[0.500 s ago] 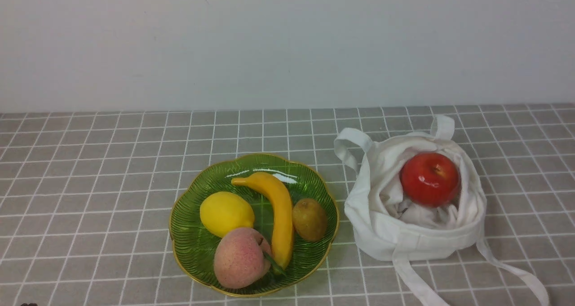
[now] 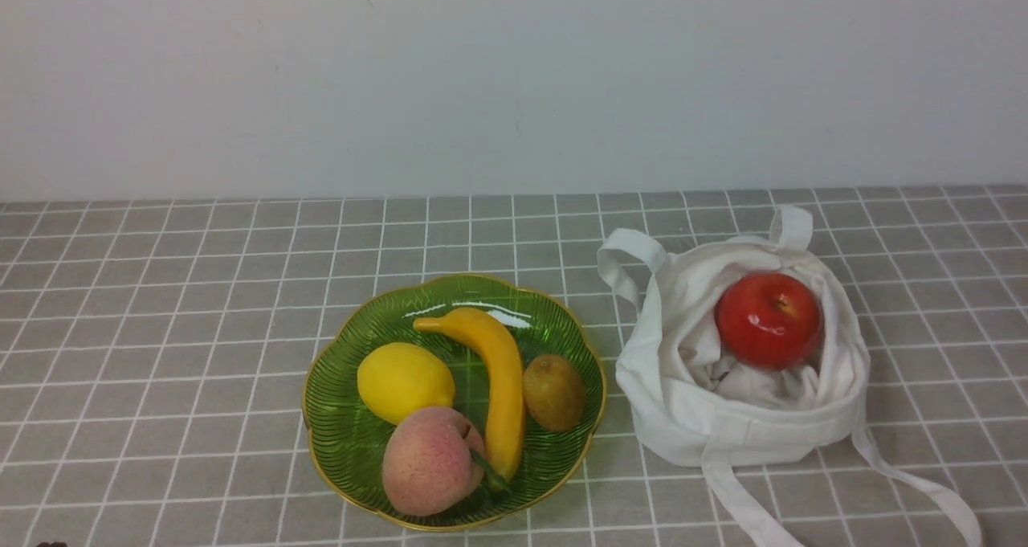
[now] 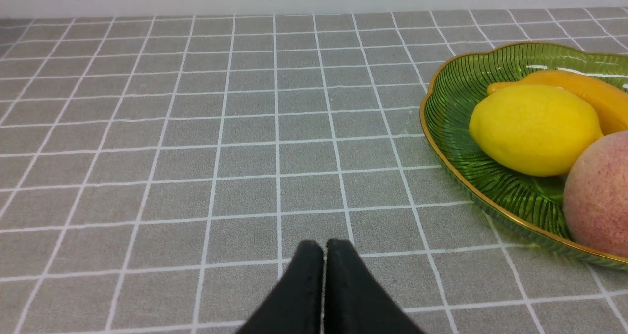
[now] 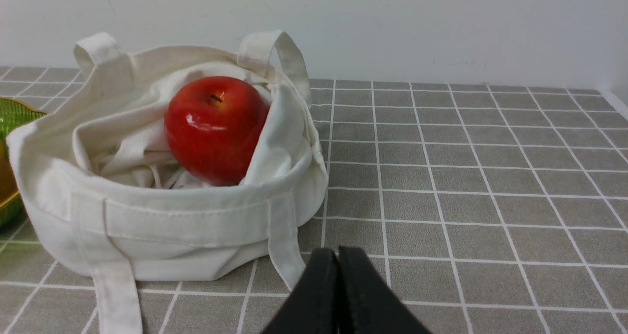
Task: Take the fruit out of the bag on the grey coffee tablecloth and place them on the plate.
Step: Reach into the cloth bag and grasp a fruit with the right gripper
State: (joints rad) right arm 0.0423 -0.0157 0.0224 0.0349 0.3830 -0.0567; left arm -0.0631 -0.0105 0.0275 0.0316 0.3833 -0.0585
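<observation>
Apple (image 2: pixel 768 319) sits inside bag (image 2: pixel 747 434), plate (image 2: pixel 337 442) just beside bag; left gripper (image 3: pixel 324 248) and right gripper (image 4: pixel 337 253) both clenched, jaws empty.

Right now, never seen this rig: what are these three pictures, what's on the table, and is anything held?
It is a two-armed robot. The wide picture looks forward from between its arms. The other two come from a camera on each wrist: the black tips are the left claw and the right claw, both shut and holding nothing. On the grey checked tablecloth sits a green plate with a lemon, banana, kiwi and peach. To its right, a white bag holds a red apple.
</observation>
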